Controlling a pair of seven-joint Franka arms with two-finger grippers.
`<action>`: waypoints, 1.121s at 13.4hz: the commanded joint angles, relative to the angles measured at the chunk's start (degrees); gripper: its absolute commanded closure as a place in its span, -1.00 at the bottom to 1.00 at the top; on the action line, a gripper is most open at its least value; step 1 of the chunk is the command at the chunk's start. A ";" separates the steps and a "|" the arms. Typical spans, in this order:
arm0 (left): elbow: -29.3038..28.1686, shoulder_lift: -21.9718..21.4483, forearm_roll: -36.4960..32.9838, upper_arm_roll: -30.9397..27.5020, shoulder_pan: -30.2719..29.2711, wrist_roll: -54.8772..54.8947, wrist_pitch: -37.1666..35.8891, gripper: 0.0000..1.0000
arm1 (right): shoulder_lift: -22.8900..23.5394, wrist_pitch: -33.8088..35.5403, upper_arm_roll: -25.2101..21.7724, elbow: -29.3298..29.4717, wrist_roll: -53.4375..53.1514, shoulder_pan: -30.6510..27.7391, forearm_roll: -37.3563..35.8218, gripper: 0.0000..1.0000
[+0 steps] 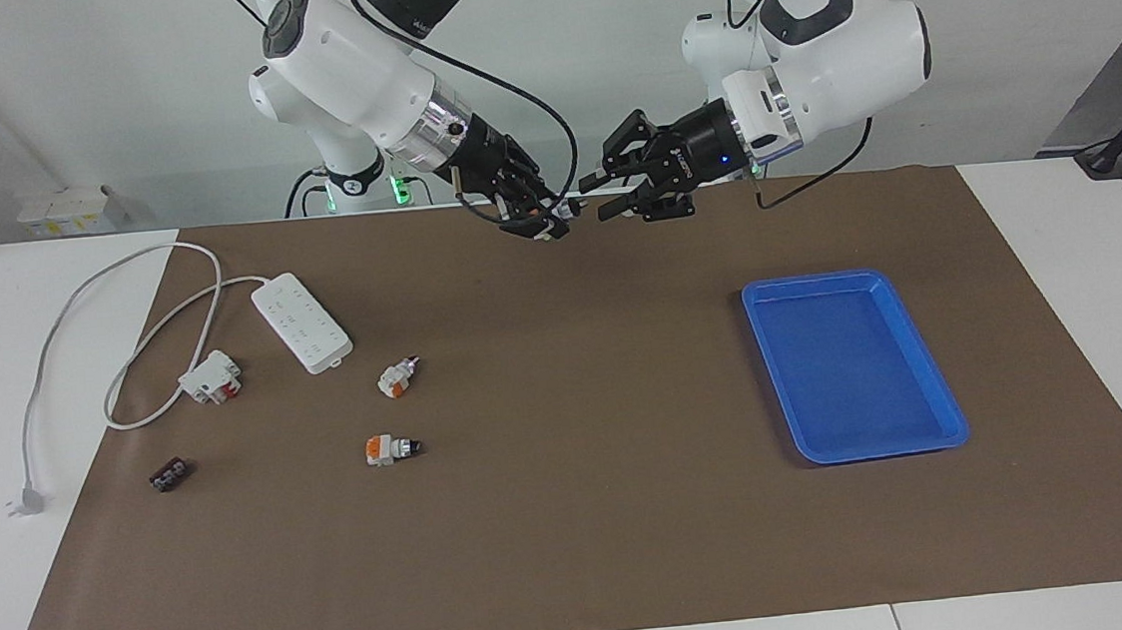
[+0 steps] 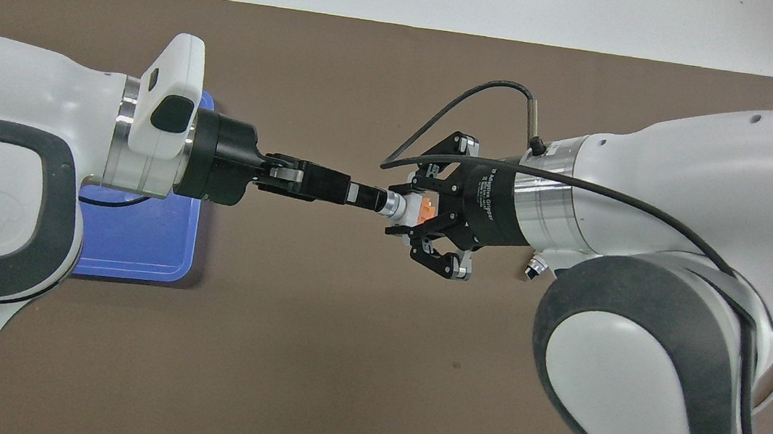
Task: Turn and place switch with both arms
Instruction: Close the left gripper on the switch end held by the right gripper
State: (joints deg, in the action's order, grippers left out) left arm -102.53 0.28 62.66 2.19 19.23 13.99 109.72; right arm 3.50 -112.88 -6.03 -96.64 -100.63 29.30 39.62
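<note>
- White cord and a white power strip [image 1: 301, 322] lie on the brown mat at the right arm's end of the tabletop [image 1: 48, 285], with a white-and-red block [image 1: 210, 377] beside them and a small dark piece [image 1: 169, 475] farther from the robots.
- Two spare switches [image 1: 396, 377] [image 1: 389, 450] rest on the mat, untouched, well apart from both arms.
- The right claw [image 1: 541, 218] is up in the air over the mat's middle, clamped on the switch [image 2: 411, 207]; the orange block sits between its fingers and the metal collar and knob end stick out.
- The switch's long axis runs level, along the line between the two claws, knob end pointing at the left arm.
- The left claw [image 1: 616, 190] hangs just beside that knob end; its fingers stand apart in the facing view, and contact with the knob cannot be told.
- Judgement: a handover is in hand, so the left claw should close squarely on the protruding end before the right one lets go.
- The blue tray [image 1: 937, 381] lies at the left arm's end, empty, the likely place to set the switch.
</note>
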 commanded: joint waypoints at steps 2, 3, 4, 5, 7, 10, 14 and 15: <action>-2.94 -1.95 1.42 -0.70 3.09 1.40 5.04 0.35 | -0.68 -0.41 -0.13 -1.00 -1.06 0.23 0.46 1.00; -2.94 -1.87 1.42 -0.70 3.45 1.40 6.37 0.35 | -0.68 -0.32 -0.13 -1.01 -1.06 0.23 0.45 1.00; -2.94 -1.78 1.42 -0.70 3.45 1.40 6.55 0.35 | -0.68 -0.32 -0.13 -1.01 -1.06 0.23 0.54 1.00; -2.94 -1.78 1.42 -0.70 3.45 1.40 6.47 0.38 | -0.68 -0.32 -0.13 -1.01 -0.97 0.23 0.46 1.00; -2.94 -1.86 1.42 -0.70 3.36 1.31 5.59 0.80 | -0.77 -0.24 -0.13 -1.01 -1.06 0.23 0.46 1.00; -2.77 -1.95 1.42 -0.70 3.01 0.43 5.41 1.00 | -0.77 -0.24 -0.13 -1.01 -1.06 0.23 0.45 1.00; -2.33 -2.65 1.42 -0.70 3.45 -12.88 6.11 1.00 | -0.86 -0.24 -0.13 -1.27 -1.06 0.23 0.45 1.00; -2.33 -3.09 1.42 -0.70 3.45 -17.89 5.85 1.00 | -0.86 -0.15 -0.13 -1.18 -0.97 0.23 0.45 1.00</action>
State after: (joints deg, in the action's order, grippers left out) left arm -103.79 -0.13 62.88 1.97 21.52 4.10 114.62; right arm 3.19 -112.70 -6.26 -96.75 -100.63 29.32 39.62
